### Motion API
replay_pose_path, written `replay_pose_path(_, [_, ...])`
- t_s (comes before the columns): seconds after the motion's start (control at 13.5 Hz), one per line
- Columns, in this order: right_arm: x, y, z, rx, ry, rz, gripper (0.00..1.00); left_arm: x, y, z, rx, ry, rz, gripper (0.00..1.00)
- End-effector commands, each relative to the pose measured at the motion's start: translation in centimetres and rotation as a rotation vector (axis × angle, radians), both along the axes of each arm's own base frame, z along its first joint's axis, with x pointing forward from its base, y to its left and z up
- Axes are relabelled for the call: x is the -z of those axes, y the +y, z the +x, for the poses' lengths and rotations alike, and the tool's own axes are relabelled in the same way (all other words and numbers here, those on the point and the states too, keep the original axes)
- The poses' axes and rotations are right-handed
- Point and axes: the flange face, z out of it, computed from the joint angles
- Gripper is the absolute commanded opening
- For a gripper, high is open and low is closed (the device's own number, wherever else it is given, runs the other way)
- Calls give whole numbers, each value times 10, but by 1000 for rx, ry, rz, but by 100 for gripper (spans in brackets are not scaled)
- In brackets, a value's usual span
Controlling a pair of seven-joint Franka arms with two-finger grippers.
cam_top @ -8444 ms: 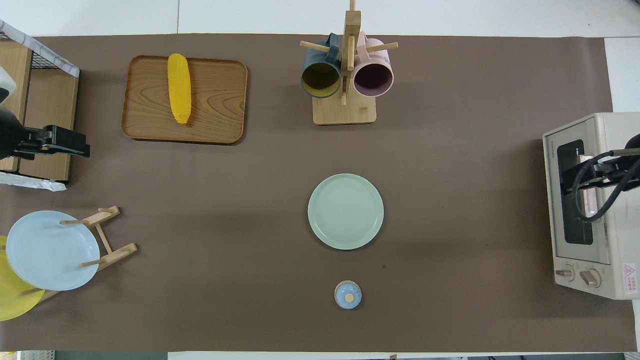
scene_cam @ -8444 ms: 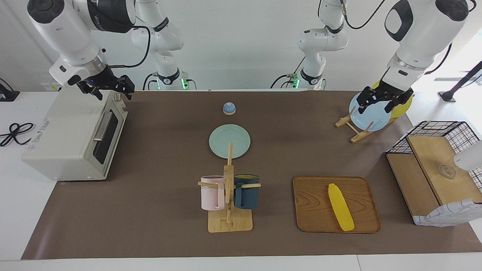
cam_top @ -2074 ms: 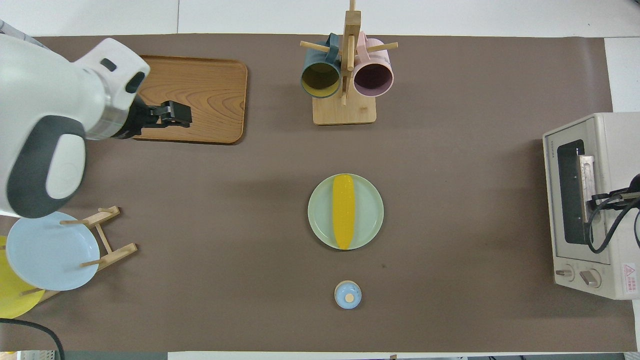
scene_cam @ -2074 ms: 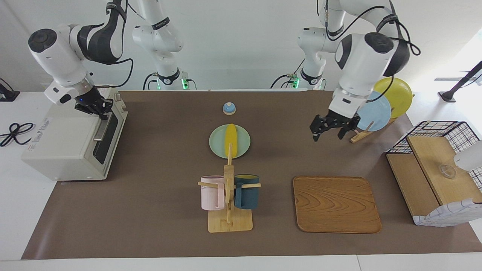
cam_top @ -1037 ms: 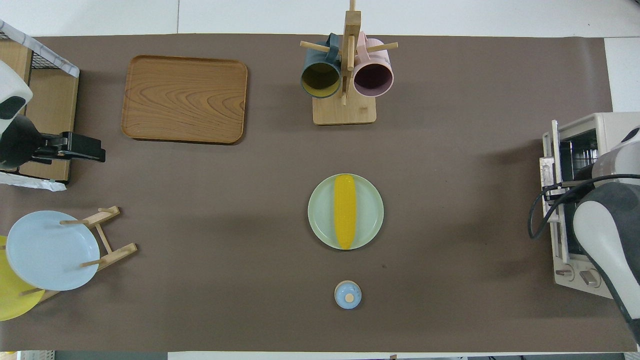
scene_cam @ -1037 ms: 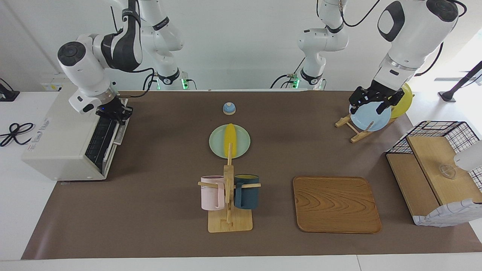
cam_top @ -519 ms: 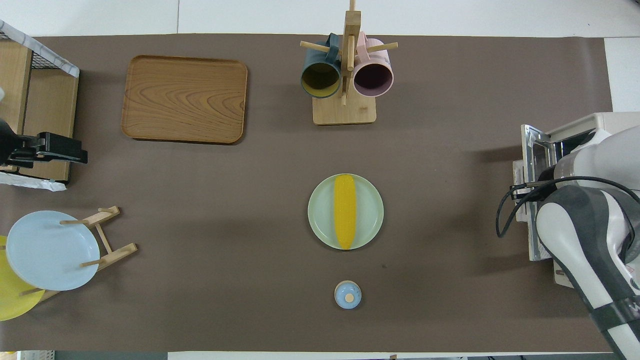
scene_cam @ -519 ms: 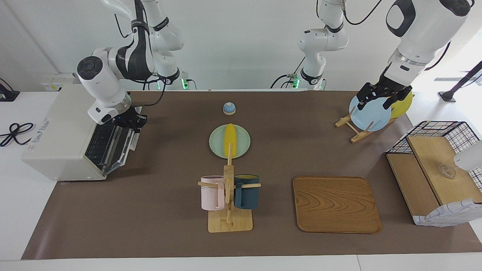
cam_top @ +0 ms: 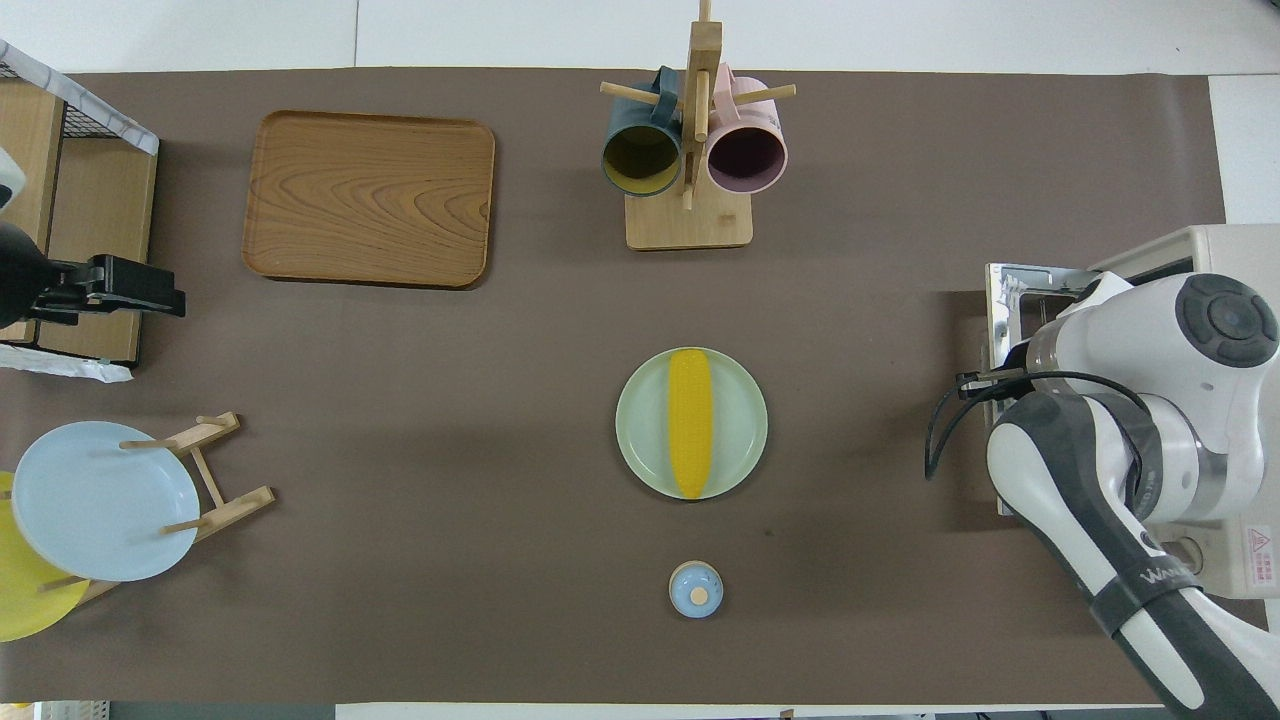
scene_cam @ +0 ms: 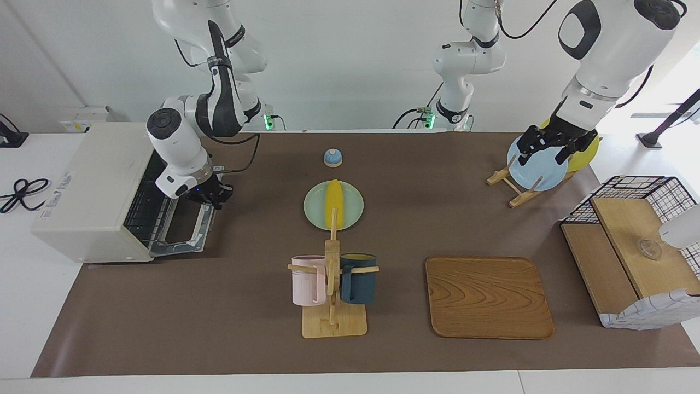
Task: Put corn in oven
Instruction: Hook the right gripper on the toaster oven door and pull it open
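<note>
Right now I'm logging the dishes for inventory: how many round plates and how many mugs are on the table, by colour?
Pale green round plate, the yellow corn cob on it: 1
Light blue round plate: 1
Yellow round plate: 1
Pink mug: 1
Dark blue mug: 1
Total: 3 plates, 2 mugs, 5 dishes.

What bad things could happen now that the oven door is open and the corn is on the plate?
The corn is round and lies loose on the green plate, so it might roll or slip when grabbed. The right gripper is at the handle edge of the open oven door; letting go carelessly might jolt it. The left gripper waits over the table.
</note>
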Motion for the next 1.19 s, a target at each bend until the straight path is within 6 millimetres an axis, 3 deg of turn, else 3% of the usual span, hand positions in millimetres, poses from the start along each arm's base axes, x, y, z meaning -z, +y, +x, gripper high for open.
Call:
replay_pose_path(0.0, [13,-34,-2,24,-28,-35,0,-1,1,1,2,-13,10,100])
replay_pose_path(0.22, [24,-32,-5,35,-25,-34,0,2,3,4,4,-18,20,100])
replay_pose_path(0.44, [25,-9,-5,47,-26,-36,0,3,4,6,9,-22,27,100])
replay_pose_path(0.59, [25,6,-5,44,-27,-37,0,-4,4,9,12,-29,40,100])
replay_pose_path(0.81, [25,9,-5,47,-27,-36,0,-14,4,6,17,13,49,100])
replay_pose_path(0.89, [24,24,-5,43,-28,-18,0,-21,4,3,18,30,49,100])
replay_pose_path(1.11, [11,107,-5,141,-29,37,0,-21,4,-1,19,64,49,100])
